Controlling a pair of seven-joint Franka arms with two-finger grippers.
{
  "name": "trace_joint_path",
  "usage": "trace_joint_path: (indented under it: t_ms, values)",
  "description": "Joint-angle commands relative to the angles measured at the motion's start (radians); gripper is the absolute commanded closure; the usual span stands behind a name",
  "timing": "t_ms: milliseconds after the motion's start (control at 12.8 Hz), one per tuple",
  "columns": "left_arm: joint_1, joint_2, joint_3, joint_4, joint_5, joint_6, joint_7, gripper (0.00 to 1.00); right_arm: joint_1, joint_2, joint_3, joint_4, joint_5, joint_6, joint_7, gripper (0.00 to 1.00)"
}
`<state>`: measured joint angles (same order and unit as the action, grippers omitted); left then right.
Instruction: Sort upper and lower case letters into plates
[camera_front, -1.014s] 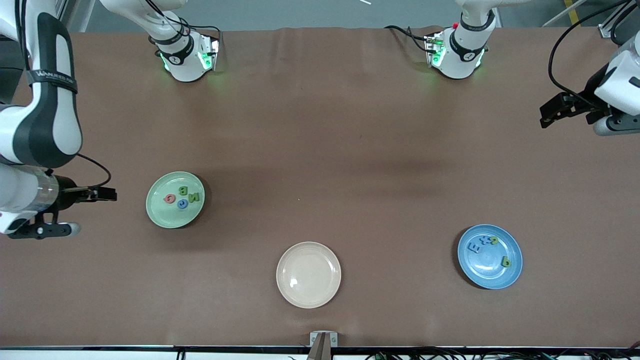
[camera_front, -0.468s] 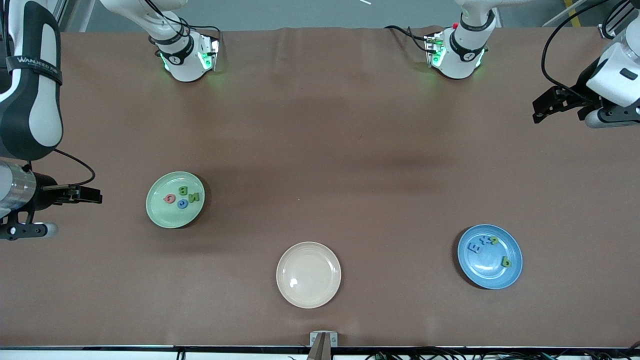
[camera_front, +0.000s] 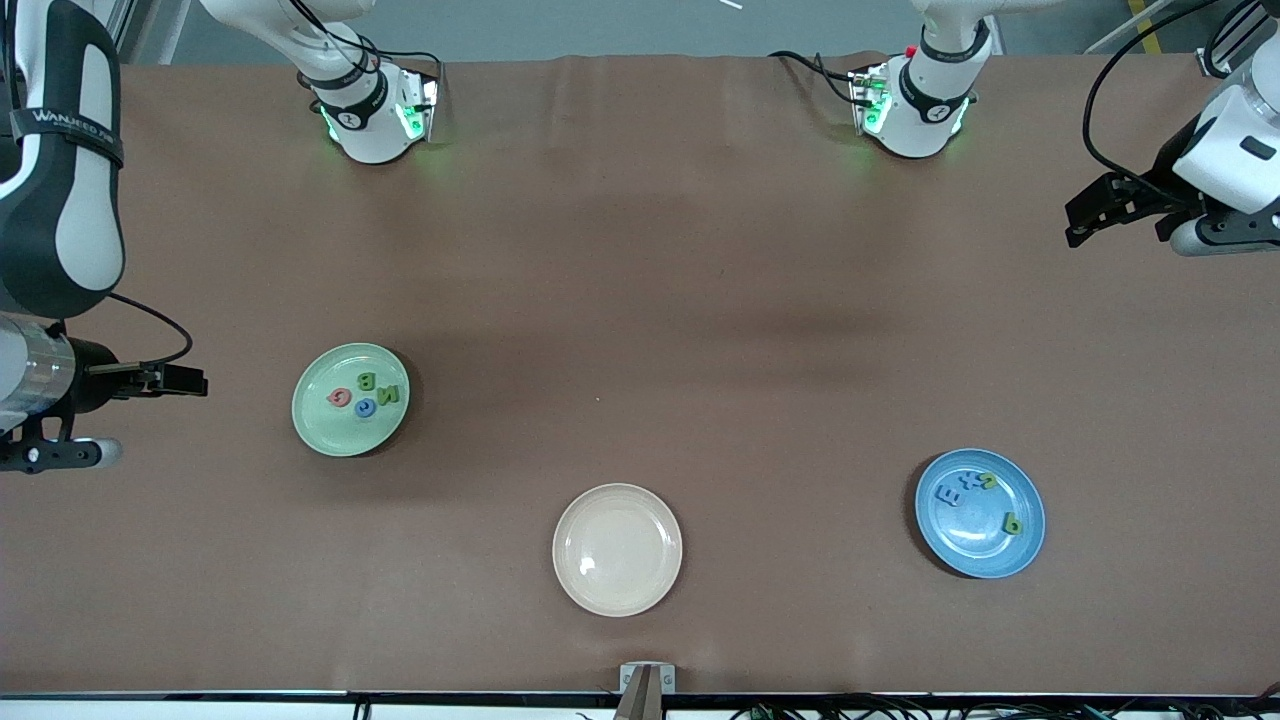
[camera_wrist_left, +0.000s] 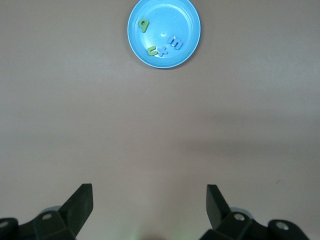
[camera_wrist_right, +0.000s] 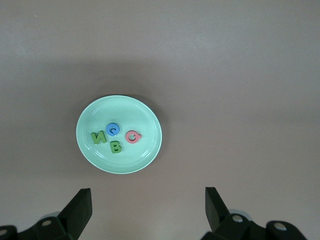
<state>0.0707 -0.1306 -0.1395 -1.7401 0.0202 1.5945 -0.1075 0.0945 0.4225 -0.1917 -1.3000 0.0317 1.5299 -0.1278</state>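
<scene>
The mint green plate (camera_front: 325, 428) (camera_wrist_right: 142, 116) holds four letters: a pink one (camera_front: 340, 398) (camera_wrist_right: 132, 136), a blue one (camera_front: 365, 407) (camera_wrist_right: 113, 130) and two green ones (camera_front: 366, 380) (camera_wrist_right: 116, 146). The blue plate (camera_front: 975, 548) (camera_wrist_left: 165, 17) holds two blue letters (camera_front: 945, 492) (camera_wrist_left: 176, 43) and two green letters (camera_front: 1012, 523) (camera_wrist_left: 144, 25). My right gripper (camera_front: 190, 381) (camera_wrist_right: 148, 197) hangs open and empty over bare table beside the mint plate, toward the right arm's end. My left gripper (camera_front: 1085, 215) (camera_wrist_left: 149, 195) is open and empty over bare table at the left arm's end.
A cream-beige plate (camera_front: 617, 549) with nothing in it sits near the table's front edge, between the two other plates. Both arm bases (camera_front: 375, 115) stand along the back edge. Brown table (camera_front: 640, 300) stretches between the plates.
The right arm has drawn slightly outward toward its own table end over the last second and is still moving slowly; the left arm has hardly moved. The plates and letters have not moved.
</scene>
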Motion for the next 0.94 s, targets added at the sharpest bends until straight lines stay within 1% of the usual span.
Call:
trace_joint_path:
  t_ms: [0, 234, 390, 546, 858]
  values:
    - [0.004, -0.024, 0.006, -0.022, -0.017, 0.019, 0.023, 0.00, -0.004, -0.028, 0.011, -0.002, -0.010, -0.031, 0.004, 0.00]
    - [0.004, -0.027, 0.008, -0.022, -0.017, 0.022, 0.023, 0.00, -0.004, -0.053, 0.012, -0.008, 0.002, -0.062, 0.005, 0.00]
    - [0.004, -0.027, 0.008, -0.018, -0.017, 0.025, 0.023, 0.00, 0.002, -0.123, 0.012, -0.068, 0.002, -0.060, 0.004, 0.00]
    - [0.000, -0.026, 0.005, -0.021, -0.017, 0.039, 0.023, 0.00, 0.002, -0.194, 0.012, -0.152, 0.001, -0.045, 0.004, 0.00]
    - [0.000, -0.023, 0.003, -0.024, -0.017, 0.045, 0.022, 0.00, -0.009, -0.277, 0.012, -0.217, -0.013, -0.039, 0.000, 0.00]
